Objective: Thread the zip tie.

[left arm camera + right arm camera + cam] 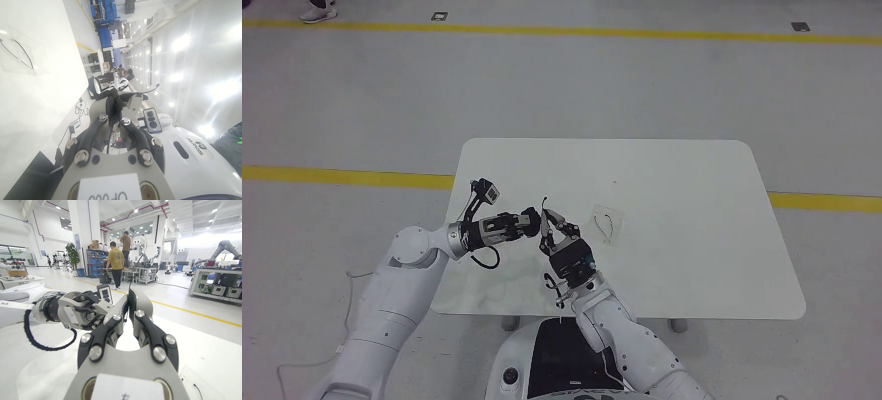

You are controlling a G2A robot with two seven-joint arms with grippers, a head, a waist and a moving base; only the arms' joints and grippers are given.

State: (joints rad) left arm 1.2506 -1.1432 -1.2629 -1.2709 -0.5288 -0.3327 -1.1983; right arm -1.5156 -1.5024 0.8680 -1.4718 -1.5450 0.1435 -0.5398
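A clear bag (609, 223) with thin black ties inside lies flat on the worktop (697, 190), at 3 o'clock from the grippers and apart from them. The left gripper (113, 99) and right gripper (129, 295) meet tip to tip above the worktop's 9 o'clock side. Both sets of jaws are pressed together on the black zip tie (130, 286), whose free end rises past the right fingertips. Bare worktop spreads toward 12 and 2 o'clock. The 9 and 6 o'clock edges lie near.
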